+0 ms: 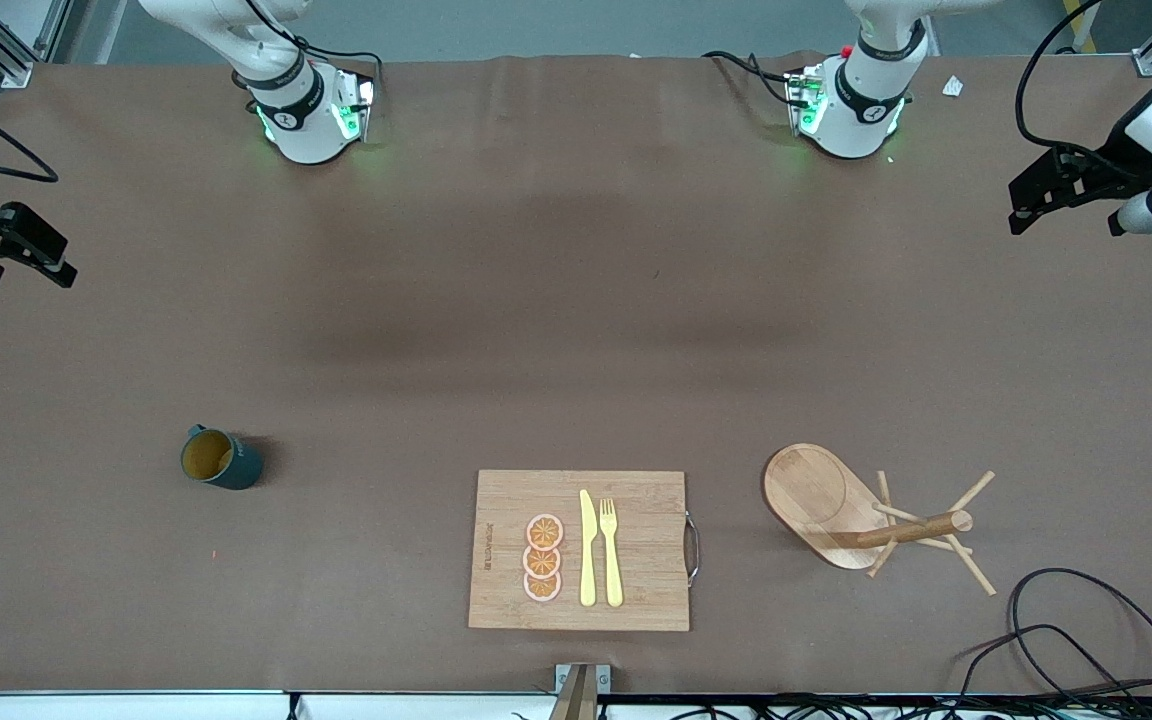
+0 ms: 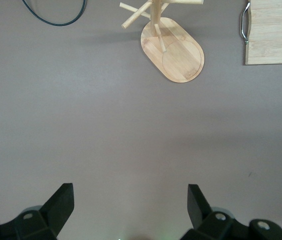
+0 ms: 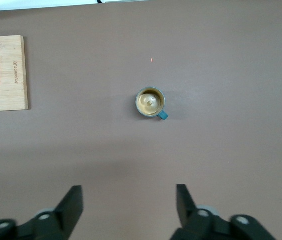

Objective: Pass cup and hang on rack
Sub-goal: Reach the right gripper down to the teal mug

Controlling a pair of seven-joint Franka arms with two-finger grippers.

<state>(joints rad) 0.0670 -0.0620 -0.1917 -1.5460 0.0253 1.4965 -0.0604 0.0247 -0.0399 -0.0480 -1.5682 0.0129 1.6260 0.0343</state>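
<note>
Both grippers are hanging in the air with nothing in them, each arm waiting at its own end of the tabletop. Left gripper (image 1: pixel 1026 205) is hovering over bare tabletop at the left arm's end, its two dark fingers (image 2: pixel 61 202) standing wide apart, as the left wrist view is showing. Right gripper (image 1: pixel 31 255) is hovering over bare tabletop at the right arm's end, its fingers (image 3: pixel 73 205) likewise spread apart with only brown surface between them. Moving outward from the right gripper, the cup (image 1: pixel 220 459) is sitting upright on the tabletop (image 1: pixel 576 300) toward the right arm's end, nearer to the front camera than that gripper's spot, its yellow inside facing up and its small handle showing at the rim. Moving outward from the left gripper, the rack (image 1: pixel 866 510) is standing on its oval base toward the left arm's end, its post upright and its thin pegs slanting outward, all bare. Between cup and rack, a bamboo cutting board (image 1: pixel 579 550) is lying flat, carrying three orange slices (image 1: pixel 543 558), a yellow knife (image 1: pixel 587 548) and a yellow fork (image 1: pixel 610 552) side by side. A black cable (image 1: pixel 1086 640) is looping on the tabletop near the rack, nearer to the front camera.
</note>
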